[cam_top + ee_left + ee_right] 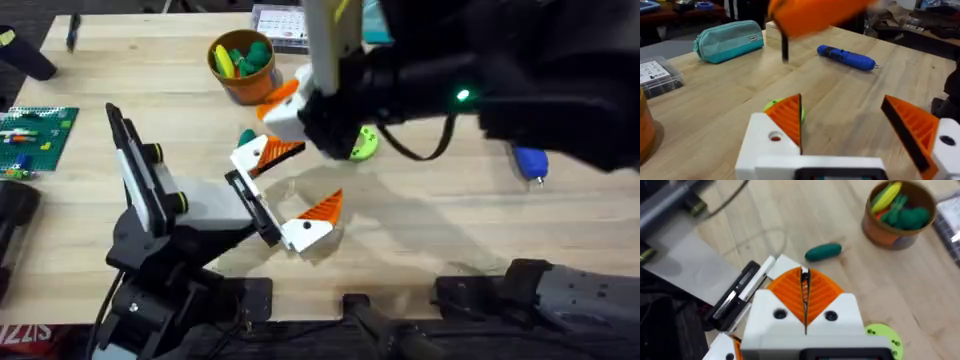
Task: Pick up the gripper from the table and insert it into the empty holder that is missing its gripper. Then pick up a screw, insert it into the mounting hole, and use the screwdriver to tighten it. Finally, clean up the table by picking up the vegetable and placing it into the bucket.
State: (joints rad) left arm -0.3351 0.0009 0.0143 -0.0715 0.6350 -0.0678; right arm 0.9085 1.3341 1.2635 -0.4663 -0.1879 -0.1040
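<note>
The right gripper (pixel 805 311) hangs with its orange pads pressed together, a small dark screw between their tips. The green vegetable (pixel 823 251) lies on the table just beyond its tips, lengthwise across the reach, with the bucket (pixel 900 215) further on. The left gripper (pixel 850 135) hangs spread and empty.

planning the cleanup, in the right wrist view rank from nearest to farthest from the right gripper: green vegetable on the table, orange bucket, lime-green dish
From the right gripper:
1. Green vegetable, on the table just beyond the fingertips.
2. Lime-green dish, beside the gripper's body.
3. Orange bucket, farther off past the vegetable.
</note>
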